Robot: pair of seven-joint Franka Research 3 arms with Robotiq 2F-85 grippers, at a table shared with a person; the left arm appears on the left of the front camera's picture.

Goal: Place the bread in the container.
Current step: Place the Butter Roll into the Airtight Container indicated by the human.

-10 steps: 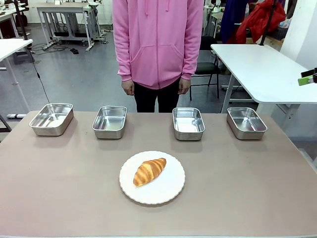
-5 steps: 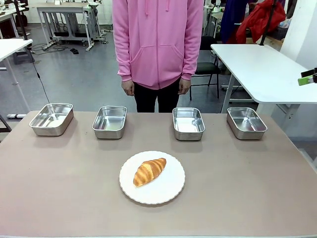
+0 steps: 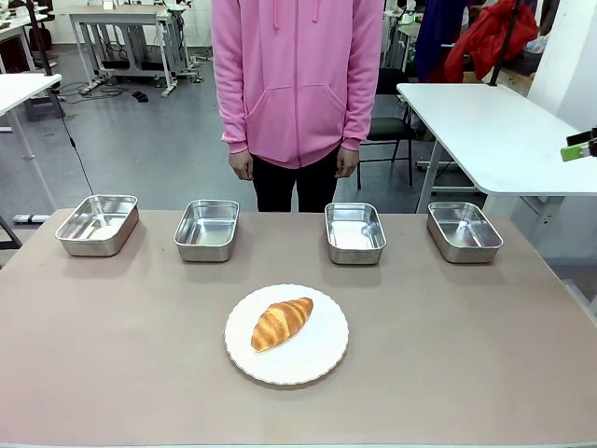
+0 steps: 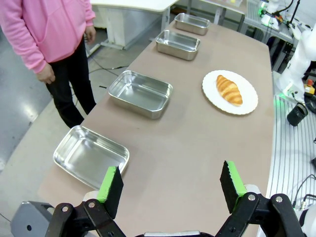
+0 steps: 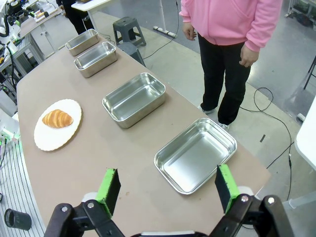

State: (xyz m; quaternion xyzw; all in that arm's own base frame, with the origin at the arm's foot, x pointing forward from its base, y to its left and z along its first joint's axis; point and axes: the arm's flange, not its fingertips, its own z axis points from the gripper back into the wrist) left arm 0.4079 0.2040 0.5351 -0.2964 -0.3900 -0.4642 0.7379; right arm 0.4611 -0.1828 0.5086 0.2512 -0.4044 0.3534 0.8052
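The bread (image 3: 282,323) is seen lying on a round white plate (image 3: 322,359) near the middle of the brown table (image 3: 466,373), its length slanted from 8 o'clock to 2 o'clock in the front view. Four steel pans are set in a row along the far edge, and nothing is held in any of them. Taken from the plate, the first pan (image 3: 97,224) is placed at about 10 o'clock, the second pan (image 3: 206,230) at 11 o'clock, the third pan (image 3: 354,232) at 1 o'clock and the fourth pan (image 3: 464,231) at 2 o'clock. The bread is kept well apart from all four. A person (image 3: 297,84) in a pink hooded top is stood at 12 o'clock behind the table, with both arms hung down and nothing touched. In the left wrist view, the left gripper (image 4: 170,177) is held above the table with its jaws spread wide and nothing is gripped or touched; the bread (image 4: 229,90) is seen at about 1 o'clock from it. In the right wrist view, the right gripper (image 5: 167,177) is likewise spread wide and nothing is carried in it; one pan is seen at 12 o'clock just beyond its fingers, and the bread (image 5: 57,118) is seen at about 10 o'clock.
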